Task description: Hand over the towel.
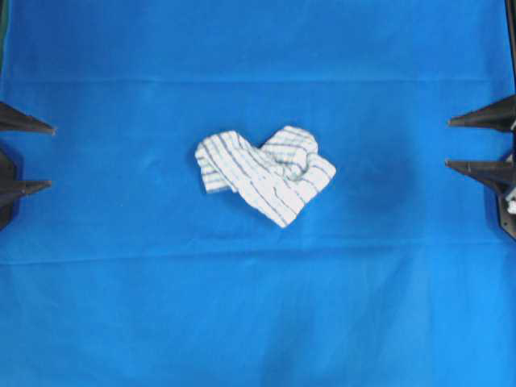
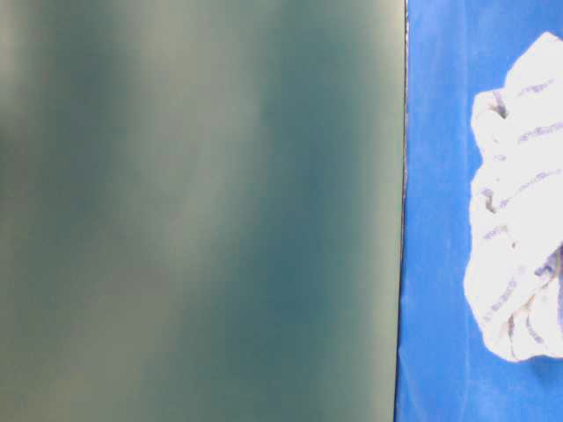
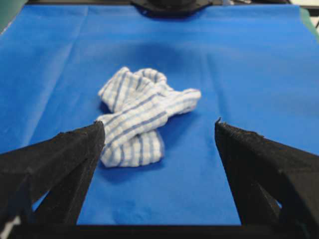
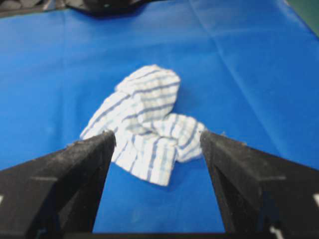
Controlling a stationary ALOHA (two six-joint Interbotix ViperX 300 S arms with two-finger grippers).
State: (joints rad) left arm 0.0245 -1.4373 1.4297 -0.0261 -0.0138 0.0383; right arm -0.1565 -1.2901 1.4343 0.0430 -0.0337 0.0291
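Note:
The towel [image 1: 264, 172], a crumpled white cloth with thin blue-grey stripes, lies in the middle of the blue table cloth [image 1: 258, 306]. It also shows in the table-level view [image 2: 519, 220], in the left wrist view [image 3: 139, 113] and in the right wrist view [image 4: 144, 122]. My left gripper [image 1: 52, 156] is open and empty at the left edge, far from the towel. My right gripper [image 1: 448, 143] is open and empty at the right edge, also well away from it. In each wrist view the towel lies ahead of the spread jaws.
The blue table cloth covers the whole work surface and has faint fold creases. A blurred grey-green surface [image 2: 193, 211] fills the left of the table-level view. The opposite arm's dark base [image 3: 172, 6] sits at the far table edge.

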